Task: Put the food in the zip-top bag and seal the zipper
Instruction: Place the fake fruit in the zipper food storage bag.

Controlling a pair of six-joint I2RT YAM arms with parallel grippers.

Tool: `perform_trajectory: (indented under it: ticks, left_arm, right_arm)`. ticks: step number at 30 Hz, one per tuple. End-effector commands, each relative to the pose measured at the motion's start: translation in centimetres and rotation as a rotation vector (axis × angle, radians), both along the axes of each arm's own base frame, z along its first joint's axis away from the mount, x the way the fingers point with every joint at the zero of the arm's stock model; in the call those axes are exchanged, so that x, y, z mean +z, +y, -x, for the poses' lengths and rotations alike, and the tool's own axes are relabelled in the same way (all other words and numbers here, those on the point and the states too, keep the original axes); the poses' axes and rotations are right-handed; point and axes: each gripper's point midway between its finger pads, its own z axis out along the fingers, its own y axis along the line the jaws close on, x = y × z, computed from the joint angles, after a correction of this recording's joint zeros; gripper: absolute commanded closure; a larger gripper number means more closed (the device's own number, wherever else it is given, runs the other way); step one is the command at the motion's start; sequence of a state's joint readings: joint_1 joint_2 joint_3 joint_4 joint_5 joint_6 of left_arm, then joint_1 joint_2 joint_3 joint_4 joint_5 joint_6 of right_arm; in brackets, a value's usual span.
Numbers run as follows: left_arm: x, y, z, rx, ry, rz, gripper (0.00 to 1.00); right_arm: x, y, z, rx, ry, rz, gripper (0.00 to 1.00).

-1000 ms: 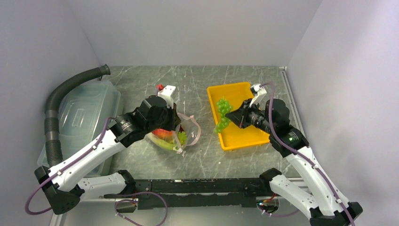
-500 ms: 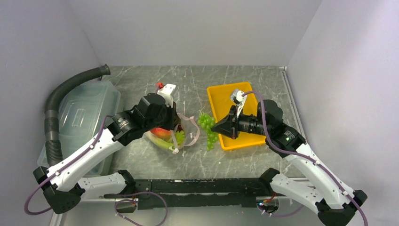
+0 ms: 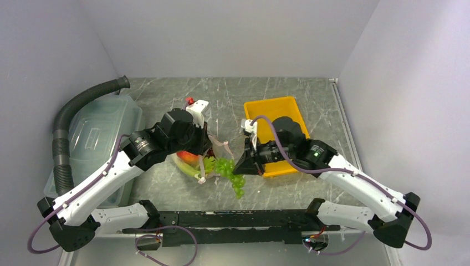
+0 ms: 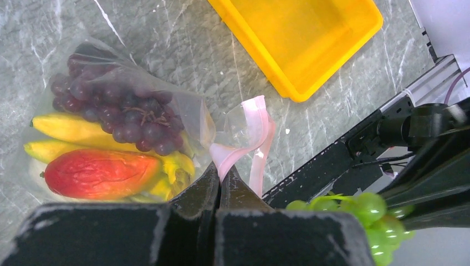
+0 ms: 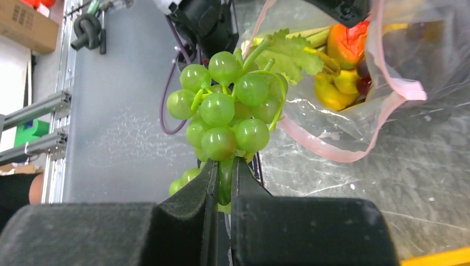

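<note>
Grey marbled table (image 3: 233,91) carries the clear bag (image 4: 183,111) at 9 o'clock from the yellow tray (image 3: 275,108). Dark grapes (image 4: 119,113), bananas (image 4: 66,127) and a red fruit (image 4: 100,174) lie inside the bag. The left gripper (image 4: 220,177) is clamped on the pink zipper (image 4: 258,119), holding the mouth up and open toward 4 o'clock. The right gripper (image 5: 223,172) is pinched on the green grapes (image 5: 227,108), which hang just outside that mouth. Loading is the step in hand. Next, the bunch likely needs pushing in toward 10 o'clock before release.
</note>
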State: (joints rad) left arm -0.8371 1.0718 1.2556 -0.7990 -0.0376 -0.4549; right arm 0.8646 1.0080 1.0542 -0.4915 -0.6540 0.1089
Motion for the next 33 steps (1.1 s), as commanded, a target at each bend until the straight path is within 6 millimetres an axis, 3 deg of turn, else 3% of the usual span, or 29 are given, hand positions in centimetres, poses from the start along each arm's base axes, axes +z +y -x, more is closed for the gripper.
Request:
perform_trajectory:
  ticks: [1, 14, 27, 33]
  left_arm:
    - [3.1, -0.9, 0.2, -0.048, -0.053, 0.075, 1.00]
    - [3.0, -1.2, 1.1, -0.108, -0.047, 0.082, 1.00]
    - [3.8, -1.3, 1.9, -0.158, -0.058, 0.104, 1.00]
    - [4.0, -1.5, 2.3, -0.180, -0.058, 0.117, 1.00]
  right_arm:
    - [1.5, 1.2, -0.4, 0.003, -0.058, -0.014, 1.00]
    - [0.9, 4.4, -4.0, -0.089, 0.008, 0.072, 1.00]
    - [-2.2, 7.7, -7.9, -0.173, 0.071, 0.167, 1.00]
    - [-2.0, 8.6, -10.0, -0.281, 0.080, 0.144, 1.00]
